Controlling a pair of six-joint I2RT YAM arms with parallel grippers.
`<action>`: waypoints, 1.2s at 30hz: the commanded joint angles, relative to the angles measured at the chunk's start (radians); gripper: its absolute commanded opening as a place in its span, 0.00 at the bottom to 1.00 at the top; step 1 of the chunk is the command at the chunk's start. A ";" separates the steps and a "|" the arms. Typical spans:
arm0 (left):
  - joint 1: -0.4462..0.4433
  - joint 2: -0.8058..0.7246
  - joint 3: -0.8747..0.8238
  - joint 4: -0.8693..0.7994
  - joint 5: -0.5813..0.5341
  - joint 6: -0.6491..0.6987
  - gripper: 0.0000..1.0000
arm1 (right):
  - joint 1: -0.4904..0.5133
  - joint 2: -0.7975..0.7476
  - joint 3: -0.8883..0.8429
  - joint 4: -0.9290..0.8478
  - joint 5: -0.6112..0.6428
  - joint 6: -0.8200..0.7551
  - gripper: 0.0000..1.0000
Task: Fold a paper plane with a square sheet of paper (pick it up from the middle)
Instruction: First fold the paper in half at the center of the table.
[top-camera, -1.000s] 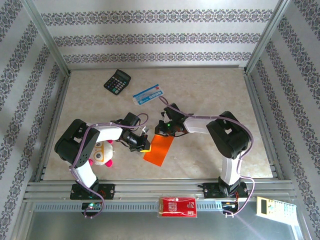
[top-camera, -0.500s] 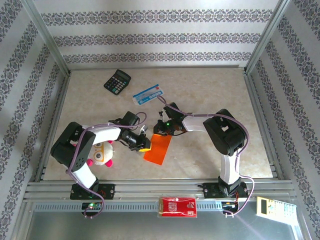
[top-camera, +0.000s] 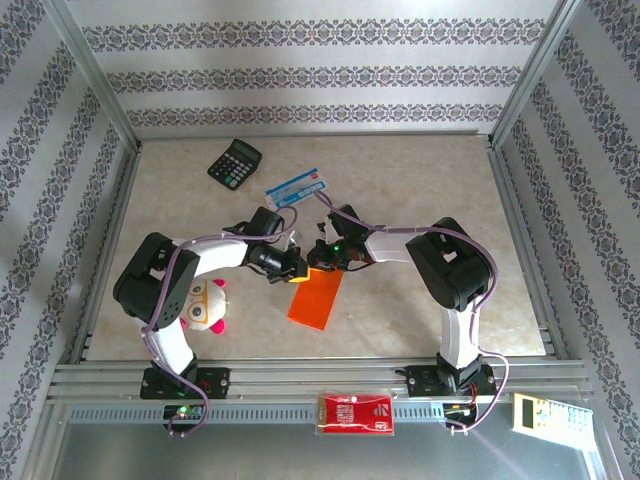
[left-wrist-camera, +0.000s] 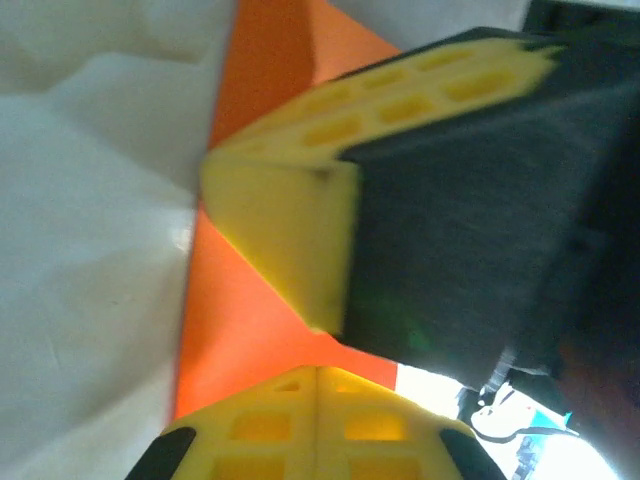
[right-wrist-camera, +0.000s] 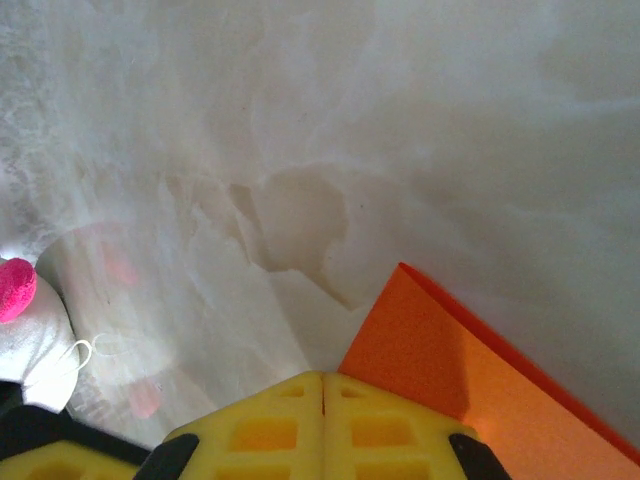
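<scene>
Moved: your left gripper (top-camera: 296, 274) has come up from the left edge of the square sheet of paper (top-camera: 318, 300) to its far end. It now sits just beside the right gripper (top-camera: 318, 262). The sheet lies where it did.
Left gripper: the fingers are pressed together over the orange paper (you cannot tell whether they pinch it).
Right gripper: the fingers are closed tight, with the tips at the sheet's far corner. A grip on the sheet is not clear.
Square sheet of paper: it lies as a bright orange oblong on the table (top-camera: 420, 180), between the two arms.
Writing: the white print on the red packet (top-camera: 355, 413) at the near rail is too small to read. The same goes for the blue-and-white packet (top-camera: 298, 187).
Elsewhere: the black calculator (top-camera: 234, 161) is at far left. A plush toy (top-camera: 207, 306) sits beside the left arm.
</scene>
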 joint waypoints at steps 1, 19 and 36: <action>0.015 0.037 0.011 -0.014 -0.019 0.036 0.00 | -0.010 0.056 -0.026 -0.041 0.072 -0.021 0.02; -0.005 -0.050 -0.196 -0.017 0.001 0.030 0.00 | -0.015 0.072 -0.021 -0.084 0.143 0.002 0.00; -0.065 -0.166 -0.386 0.015 -0.002 -0.047 0.00 | -0.016 0.091 -0.005 -0.107 0.159 -0.007 0.00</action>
